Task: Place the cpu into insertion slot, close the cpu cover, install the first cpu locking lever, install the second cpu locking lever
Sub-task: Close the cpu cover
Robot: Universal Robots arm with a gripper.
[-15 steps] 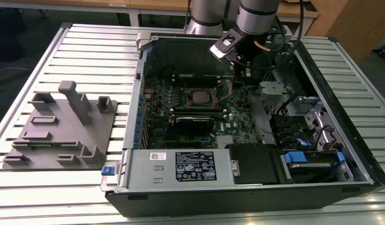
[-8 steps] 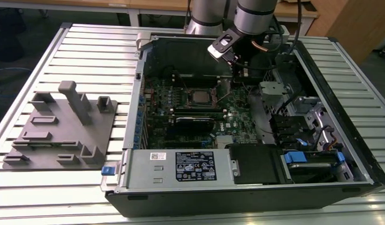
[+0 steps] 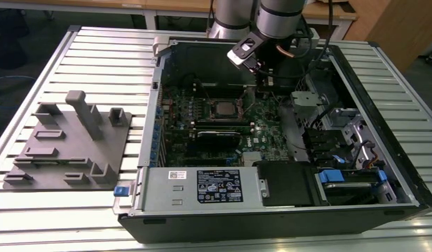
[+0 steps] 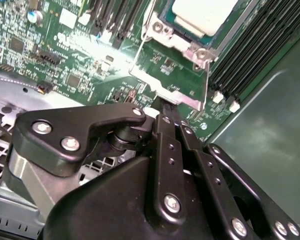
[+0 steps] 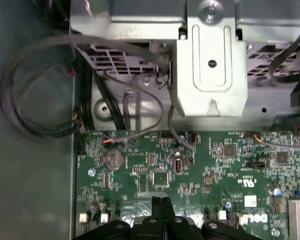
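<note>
The cpu (image 4: 205, 15), with its pale silver top, lies in the insertion slot (image 3: 223, 101) on the green board, inside the open computer case. The cpu cover (image 4: 182, 45), a silvery frame, lies flat around it. A thin wire locking lever (image 4: 140, 50) runs along the socket's side. My gripper (image 4: 162, 104) hangs low over the board just beside the socket, its tip at the edge of the socket's metal tab. The fingertips (image 5: 161, 202) are pressed together, and nothing shows between them. In the exterior view the gripper (image 3: 264, 83) is toward the right of the cpu (image 3: 223, 109).
Black memory slots (image 4: 255, 45) run close beside the socket. A metal bracket (image 5: 210, 65) and loose cables (image 5: 35, 100) stand at the board's edge, near a coin battery (image 5: 114, 160). On the slatted table, a grey fixture (image 3: 69, 142) sits at the exterior view's left.
</note>
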